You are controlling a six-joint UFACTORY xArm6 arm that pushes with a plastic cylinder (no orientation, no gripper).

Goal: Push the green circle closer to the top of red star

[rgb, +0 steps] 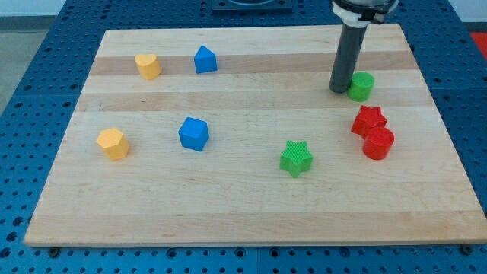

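The green circle [361, 86] stands on the wooden board at the view's right, above the red star [368, 121]. A gap of bare board lies between them. My tip [338, 90] rests on the board right at the green circle's left side, touching or almost touching it. A red circle [378, 142] sits against the red star's lower right.
A green star [296, 157] lies left and below the red star. A blue block [193, 133] and a blue house-shaped block [205, 59] sit left of centre. A yellow heart [148, 66] and a yellow hexagon [112, 143] are at the left. The board's right edge [437, 114] is near.
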